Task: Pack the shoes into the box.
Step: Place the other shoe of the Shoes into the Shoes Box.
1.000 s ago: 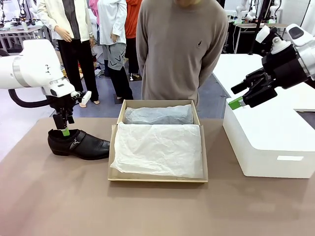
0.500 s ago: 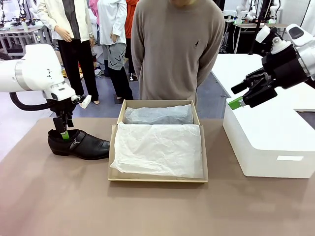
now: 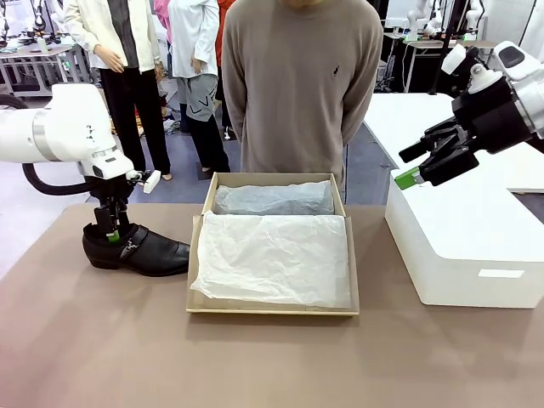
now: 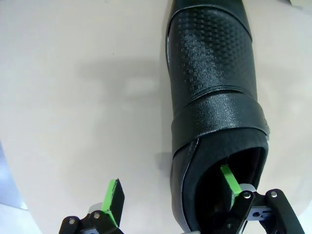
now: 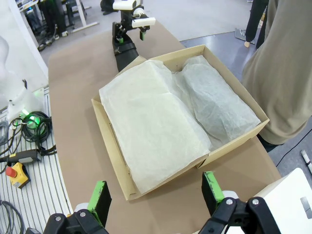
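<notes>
L gripper (image 4: 170,181) lowered, astride shoe (image 4: 209,73) collar, one finger inside.

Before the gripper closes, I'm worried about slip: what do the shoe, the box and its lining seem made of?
Dress shoe: probably black leather or a lookalike, pebbled grain with a soft sheen. Shoebox: matte brown cardboard, judging by its plain thin walls. Lining: white tissue paper, thin, crinkled, slightly see-through.
</notes>
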